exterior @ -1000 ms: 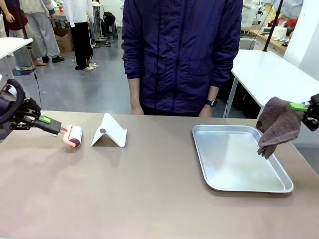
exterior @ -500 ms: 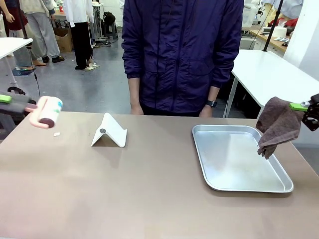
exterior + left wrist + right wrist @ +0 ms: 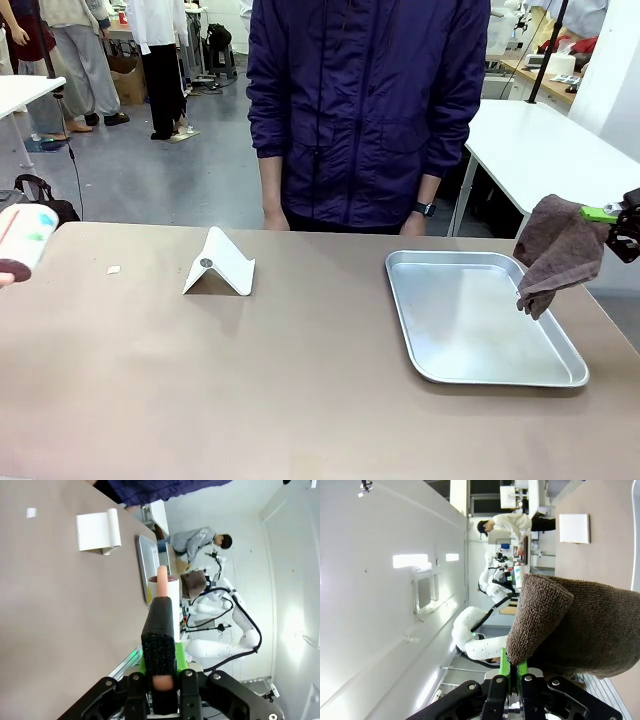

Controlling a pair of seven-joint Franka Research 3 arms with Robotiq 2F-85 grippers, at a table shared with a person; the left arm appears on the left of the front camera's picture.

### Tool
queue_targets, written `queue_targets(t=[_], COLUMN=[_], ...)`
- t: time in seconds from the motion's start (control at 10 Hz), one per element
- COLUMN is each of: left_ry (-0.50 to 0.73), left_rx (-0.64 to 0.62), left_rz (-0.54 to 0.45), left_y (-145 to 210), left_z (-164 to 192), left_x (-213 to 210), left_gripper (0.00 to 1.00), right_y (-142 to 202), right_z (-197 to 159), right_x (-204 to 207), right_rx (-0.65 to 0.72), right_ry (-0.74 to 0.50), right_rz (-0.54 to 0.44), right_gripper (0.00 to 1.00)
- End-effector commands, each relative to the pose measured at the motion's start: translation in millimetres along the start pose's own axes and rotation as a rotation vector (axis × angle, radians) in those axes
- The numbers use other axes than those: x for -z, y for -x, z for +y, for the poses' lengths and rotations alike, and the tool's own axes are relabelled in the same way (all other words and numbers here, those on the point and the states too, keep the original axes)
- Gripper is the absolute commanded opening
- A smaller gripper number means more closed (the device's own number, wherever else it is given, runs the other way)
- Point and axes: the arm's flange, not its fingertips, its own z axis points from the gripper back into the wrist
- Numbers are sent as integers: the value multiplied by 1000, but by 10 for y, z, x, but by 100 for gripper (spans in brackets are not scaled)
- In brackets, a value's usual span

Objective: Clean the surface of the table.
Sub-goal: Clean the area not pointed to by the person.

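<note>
The lint roller [image 3: 20,245] is gripped by the left end effector [image 3: 160,630] at far left, and the cloth [image 3: 556,252] by the right end effector [image 3: 612,216]. Next, lowering the roller onto the counter's [image 3: 300,380] scrap [image 3: 114,270] seems required.

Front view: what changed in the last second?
The left gripper, shut on the roller, lifted it off the table and carried it left to the picture's edge, uncovering a small white scrap. The right gripper still holds the cloth by the tray; stand and tray unchanged.
</note>
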Motion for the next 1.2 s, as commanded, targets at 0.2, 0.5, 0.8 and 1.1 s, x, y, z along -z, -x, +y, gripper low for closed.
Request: queue_targets(t=[0.2,0.5,0.8,1.1], left_ry=[0,0,-49,-178], left_rx=[0,0,-68,-88], left_rz=[0,0,-45,-91], left_y=[0,0,-507,-1189], left_z=[0,0,191,489], left_x=[0,0,45,123], left_gripper=[22,22,22,22], right_y=[0,0,0,0], right_z=[26,26,26,26], right_x=[-12,-12,-12,-12], right_rx=[-17,-17,-17,-17], right_ry=[1,1,1,1], right_rz=[14,14,14,14], right_gripper=[6,6,6,6])
